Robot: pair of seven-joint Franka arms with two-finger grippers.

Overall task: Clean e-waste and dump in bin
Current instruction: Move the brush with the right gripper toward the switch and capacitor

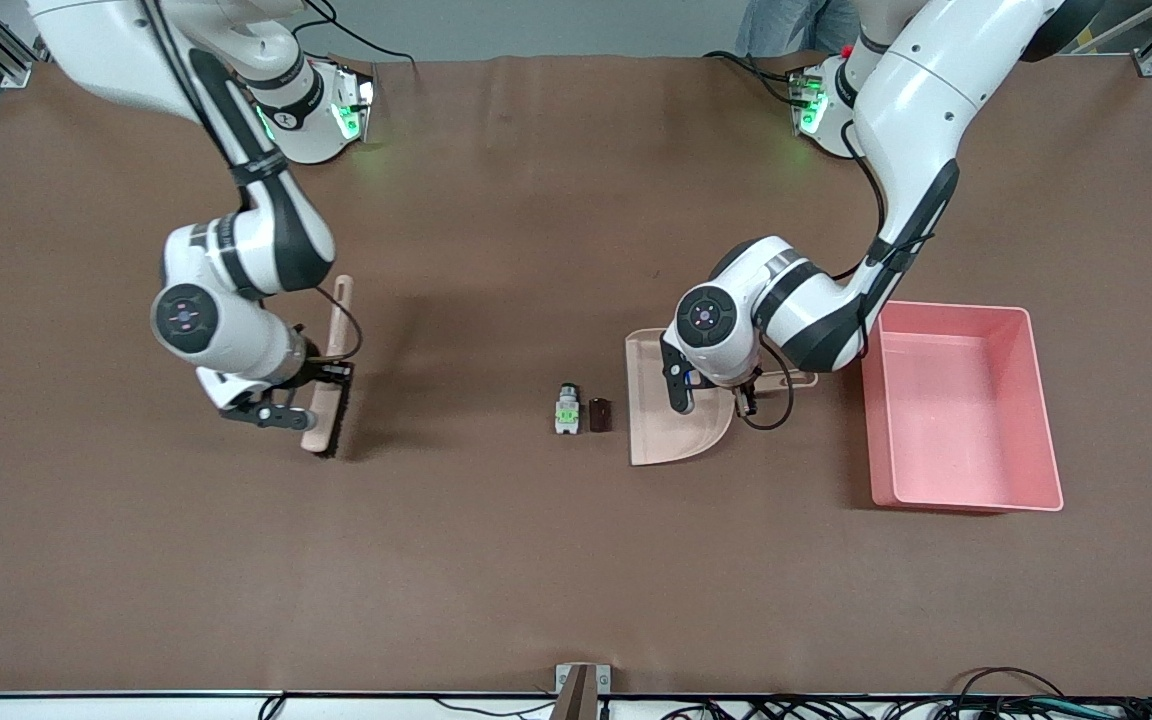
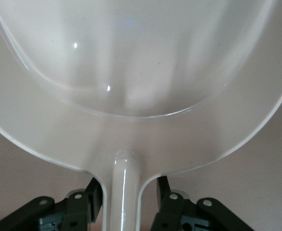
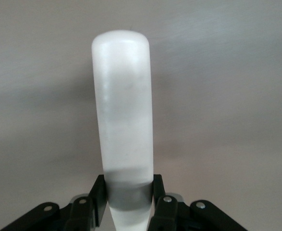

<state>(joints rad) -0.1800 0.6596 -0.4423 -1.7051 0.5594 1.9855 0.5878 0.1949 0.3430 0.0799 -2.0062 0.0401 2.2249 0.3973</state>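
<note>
While the right gripper (image 1: 321, 385) clamps the handle of the beige black-bristled brush (image 1: 331, 375) held above the brown table (image 1: 496, 560), two tiny e-waste pieces, a white-grey green-patched component (image 1: 566, 409) and a dark brown block (image 1: 599, 415), lie just beside the beige plastic dustpan (image 1: 658, 425). The left gripper (image 1: 748, 385) straddles its handle; whether the fingers press it is unclear. The pink rectangular plastic bin (image 1: 958, 405) sits near the left arm's end.
</note>
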